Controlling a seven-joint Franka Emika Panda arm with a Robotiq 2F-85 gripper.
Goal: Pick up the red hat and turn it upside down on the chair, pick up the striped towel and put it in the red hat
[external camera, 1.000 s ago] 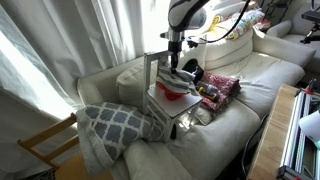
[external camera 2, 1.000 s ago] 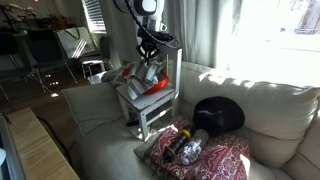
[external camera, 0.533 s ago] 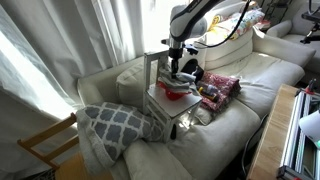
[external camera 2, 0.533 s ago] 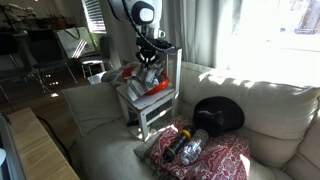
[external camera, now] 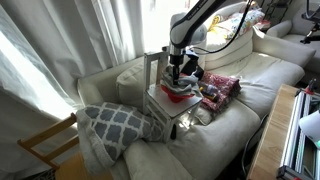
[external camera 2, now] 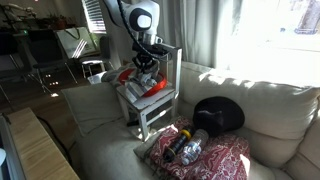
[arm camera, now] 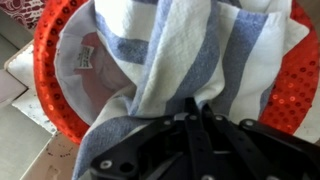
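the red hat sits crown down and brim up on the seat of the small white chair, which itself stands on the cushions of the pale sofa. turned this way, the hat works as a bowl, so its open mouth faces the arm coming from above. the striped towel already lies bunched inside it, with its blue and white bands filling most of the opening and one edge draped over the sequinned rim. a small label shows on the pale lining beside it. in the wrist view the pincer is low over the middle of the hat, and the folds of cloth gather toward its tips, so i judge it to be pinching a fold of the towel rather than spread, though the dark fingers hide the contact itself. in both exterior views the pincer hangs straight above the hat, though part of the towel already spills over the side. the job looks close to done. what remains, as i read it, is to let go and lift clear without dragging the cloth back out.
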